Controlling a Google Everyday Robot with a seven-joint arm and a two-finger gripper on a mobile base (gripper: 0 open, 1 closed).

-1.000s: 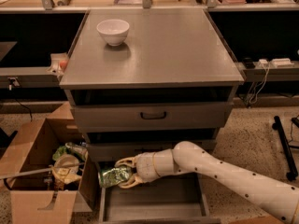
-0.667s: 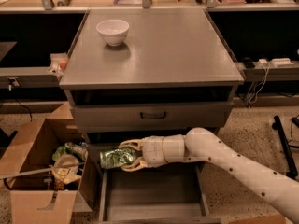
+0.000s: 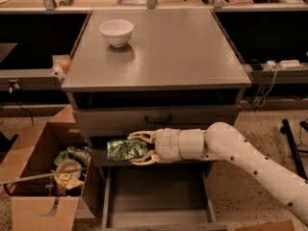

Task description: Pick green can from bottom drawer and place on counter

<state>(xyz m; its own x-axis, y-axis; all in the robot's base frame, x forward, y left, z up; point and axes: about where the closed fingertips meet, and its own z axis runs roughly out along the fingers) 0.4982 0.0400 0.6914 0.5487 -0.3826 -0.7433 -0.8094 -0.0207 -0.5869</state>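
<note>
The green can [image 3: 123, 148] is held sideways in my gripper [image 3: 138, 148], whose pale fingers are shut around its right end. The can hangs in the air in front of the middle drawer's face, above the left part of the open bottom drawer [image 3: 156, 198], whose flat grey floor shows empty. My white arm reaches in from the lower right. The counter [image 3: 173, 52] is the grey cabinet top above, well higher than the can.
A white bowl [image 3: 116, 32] stands on the counter's back left. An open cardboard box [image 3: 45, 177] full of rubbish sits on the floor left of the drawers. The upper drawer with a black handle [image 3: 158, 119] is partly open. Cables and a black stand lie at the right.
My gripper has lifted the green can up and out of the bottom drawer's left side, and a little to the right, to the level of the middle drawer.
</note>
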